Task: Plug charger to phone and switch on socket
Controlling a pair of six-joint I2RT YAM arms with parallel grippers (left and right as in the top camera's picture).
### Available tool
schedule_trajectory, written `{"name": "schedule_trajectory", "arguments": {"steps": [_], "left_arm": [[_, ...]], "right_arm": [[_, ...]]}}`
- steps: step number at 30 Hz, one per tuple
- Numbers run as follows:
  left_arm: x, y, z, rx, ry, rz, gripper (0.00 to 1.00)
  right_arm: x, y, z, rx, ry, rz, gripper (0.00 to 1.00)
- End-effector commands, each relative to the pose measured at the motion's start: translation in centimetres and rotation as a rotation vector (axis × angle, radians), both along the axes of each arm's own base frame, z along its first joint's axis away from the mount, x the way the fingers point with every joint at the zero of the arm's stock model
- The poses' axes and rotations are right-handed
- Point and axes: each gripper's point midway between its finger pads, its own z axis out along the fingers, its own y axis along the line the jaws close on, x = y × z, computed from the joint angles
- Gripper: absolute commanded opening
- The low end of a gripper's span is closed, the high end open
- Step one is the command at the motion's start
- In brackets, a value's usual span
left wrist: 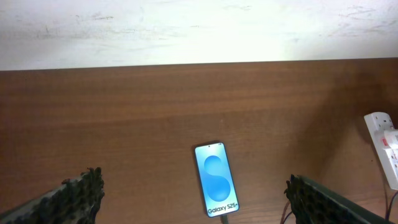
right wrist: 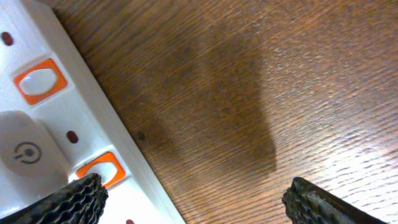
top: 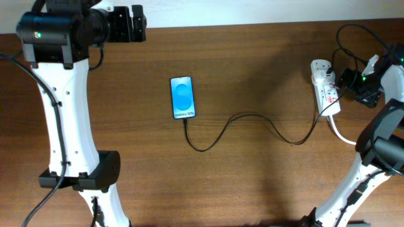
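Note:
The phone (top: 183, 98) lies flat mid-table, its blue screen lit, and also shows in the left wrist view (left wrist: 216, 185). The black charger cable (top: 252, 116) runs from the phone's near short edge, where its tip sits against the phone (left wrist: 222, 218), in a loop to the white socket strip (top: 326, 88) at the right. My left gripper (top: 130, 24) is open and empty, high at the back, with the phone between its fingers (left wrist: 191, 186) in its own view. My right gripper (top: 344, 80) is open beside the strip. One finger hangs over an orange-framed switch (right wrist: 102, 169), the other over bare wood (right wrist: 193, 196).
A white adapter with a power symbol (right wrist: 25, 152) sits in the strip next to another orange switch (right wrist: 40, 81). The strip's thick white cord (top: 341, 133) trails toward the front right. My right arm's black cable loops at the back right corner. A white wall (left wrist: 199, 28) borders the table's far edge.

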Motion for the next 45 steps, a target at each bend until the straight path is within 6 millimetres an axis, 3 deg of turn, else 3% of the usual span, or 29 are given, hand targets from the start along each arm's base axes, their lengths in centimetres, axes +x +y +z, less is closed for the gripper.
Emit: {"name": "schedule_trajectory", "arguments": {"steps": [1,9,12,14,23,31,33,35,37,39,41,43,45], "left_arm": [[-0.5,0.3,1.0,0.014,-0.029,0.0,0.99],[-0.5,0.3,1.0,0.014,-0.029,0.0,0.99],[-0.5,0.3,1.0,0.014,-0.029,0.0,0.99],[-0.5,0.3,1.0,0.014,-0.029,0.0,0.99],[-0.5,0.3,1.0,0.014,-0.029,0.0,0.99],[-0.5,0.3,1.0,0.014,-0.029,0.0,0.99],[-0.5,0.3,1.0,0.014,-0.029,0.0,0.99],[-0.5,0.3,1.0,0.014,-0.029,0.0,0.99],[-0.5,0.2,1.0,0.014,-0.029,-0.001,0.99],[-0.5,0.3,1.0,0.014,-0.029,0.001,0.99],[-0.5,0.3,1.0,0.014,-0.029,0.0,0.99],[-0.5,0.2,1.0,0.014,-0.029,-0.001,0.99],[-0.5,0.3,1.0,0.014,-0.029,0.0,0.99]], "right_arm": [[-0.2,0.3,-0.9,-0.007,0.033,-0.006,0.96],[0.2,0.4,-1.1,0.005,0.016,0.001,0.97],[0.0,1.5,-3.6,0.033,0.062,0.024,0.97],[0.1,2.0,-4.0,0.035,0.069,0.038,0.96],[1.0,3.1,-3.7,0.065,0.023,0.107,0.96],[-0.7,3.9,-4.0,0.105,0.091,0.102,0.97],[-0.6,3.9,-4.0,0.104,0.089,0.101,0.97],[-0.7,1.4,-3.5,0.08,0.087,-0.055,0.99],[-0.3,-1.3,-0.7,0.065,0.024,-0.132,0.98],[-0.3,-4.8,5.2,-0.003,-0.08,-0.185,0.98],[-1.9,-7.9,11.2,-0.101,-0.144,-0.25,0.98],[-4.1,-8.2,17.9,-0.143,-0.219,-0.287,0.98],[-5.4,-6.8,23.7,-0.197,-0.31,-0.28,0.98]]}}
